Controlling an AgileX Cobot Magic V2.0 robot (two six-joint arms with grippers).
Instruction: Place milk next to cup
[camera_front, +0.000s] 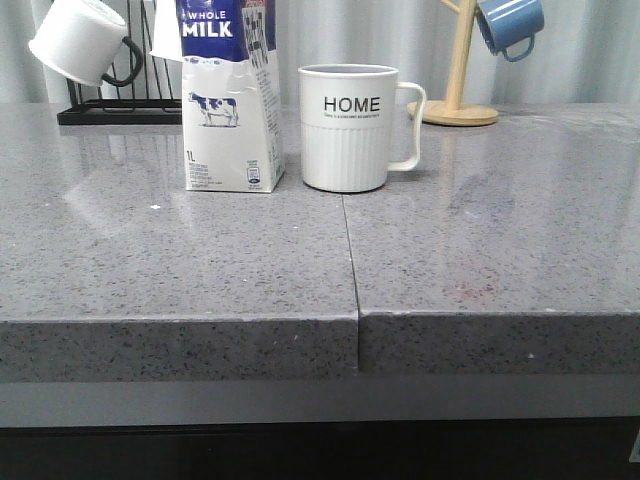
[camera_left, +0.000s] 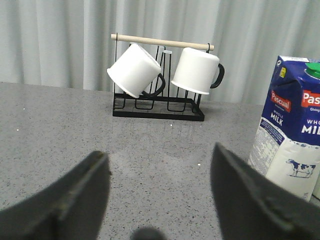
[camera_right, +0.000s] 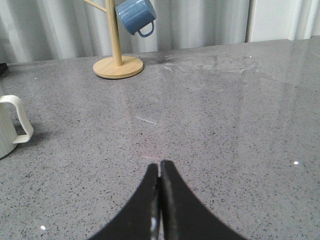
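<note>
The milk (camera_front: 230, 95), a tall white carton with a dark blue top and a cow picture, stands upright on the grey counter. Just to its right stands the cup (camera_front: 347, 127), a white ribbed mug lettered "HOME", handle pointing right; a narrow gap separates them. In the left wrist view the milk (camera_left: 290, 130) is off to one side of my left gripper (camera_left: 160, 155), which is open with only bare counter between its fingers. My right gripper (camera_right: 160, 165) is shut on nothing, and the cup's handle (camera_right: 17, 120) shows at the frame edge. Neither gripper appears in the front view.
A black rack (camera_left: 159, 107) with two plain white mugs (camera_left: 135, 70) stands at the back left. A wooden mug tree (camera_front: 460, 100) with a small blue mug (camera_front: 510, 25) stands at the back right. A seam (camera_front: 350, 250) runs through the counter toward its front edge.
</note>
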